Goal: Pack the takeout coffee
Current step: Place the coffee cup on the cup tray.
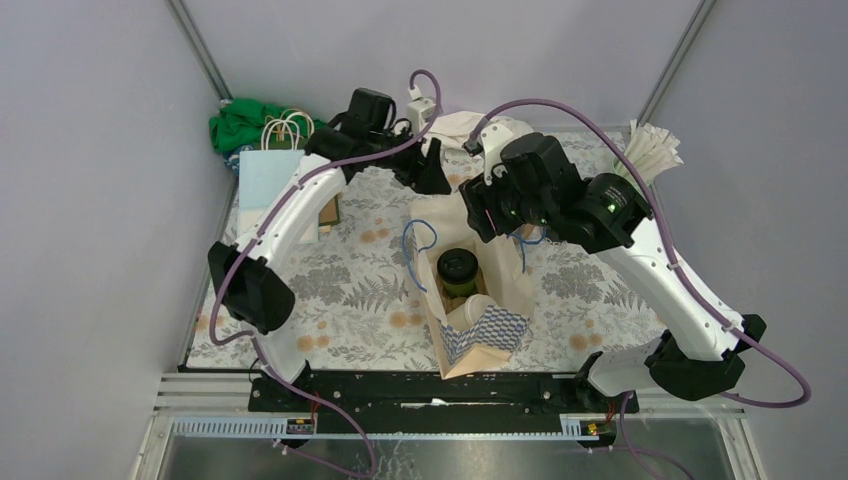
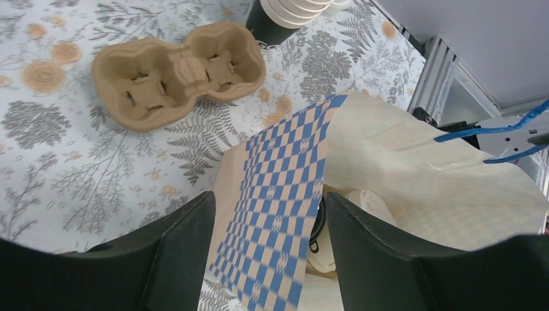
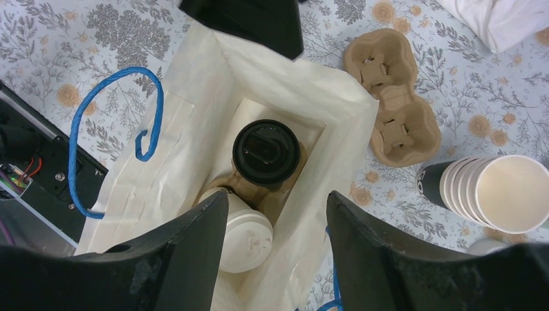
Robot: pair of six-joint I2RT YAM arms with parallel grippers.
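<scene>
Two lidded cups already sit inside the paper bag (image 1: 480,335) at the middle of the table. From above, the black-lidded cup (image 1: 458,268) stands toward the bag's far end. The white-lidded cup (image 1: 470,310) is just beside it on the near side. The left gripper (image 1: 432,178) hangs at the bag's far end, and the right gripper (image 1: 490,215) hangs over its open mouth. A pale blue gift bag (image 1: 268,178) and a green cloth (image 1: 245,122) lie at the far left. A bundle of wrapped straws (image 1: 652,150) sits at the far right.

From the left wrist, the left gripper (image 2: 268,201) has its jaws spread wide. The blue-checked wall of the paper bag (image 2: 278,214) fills the gap between them, and I can see nothing clamped. Beyond it an empty pulp cup carrier (image 2: 178,71) lies on the flowered tablecloth (image 2: 52,149). A stack of cups (image 2: 294,10) shows at the top edge.

From the right wrist, the right gripper (image 3: 277,197) is spread and empty above the bag's open mouth. Below it the black-lidded cup (image 3: 267,150) stands upright. The white-lidded cup (image 3: 249,243) sits right against it, partly hidden behind one finger. Something brown shows under both cups. A blue handle (image 3: 97,129) droops over the bag's left side. Outside the bag to the right lie the pulp cup carrier (image 3: 392,97) and the stack of cups (image 3: 505,194).
</scene>
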